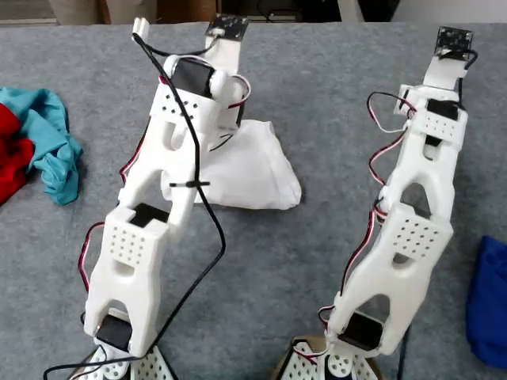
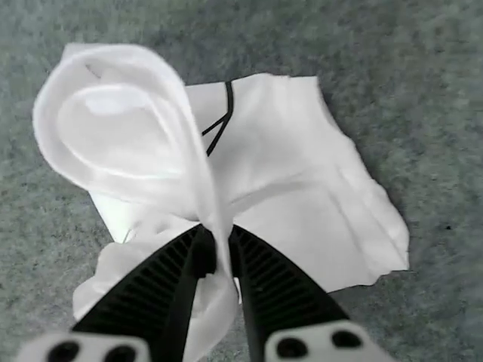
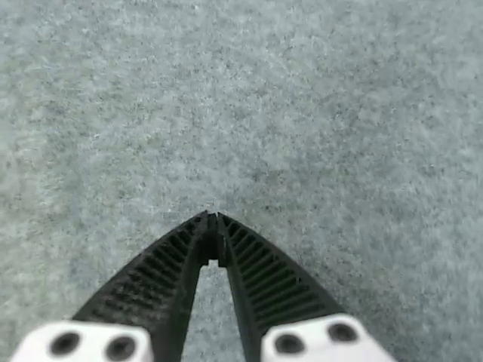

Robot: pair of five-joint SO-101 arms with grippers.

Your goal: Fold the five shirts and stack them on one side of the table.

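While the left claw pinches tight on a bunched edge of the white shirt, a loop of cloth stands up from the rest, which lies mid-worktop, seemingly raised for a fold. The right claw hangs closed and empty over bare felt. A teal shirt and a red shirt lie crumpled at one edge and a blue shirt at the other, all well apart from the fold.
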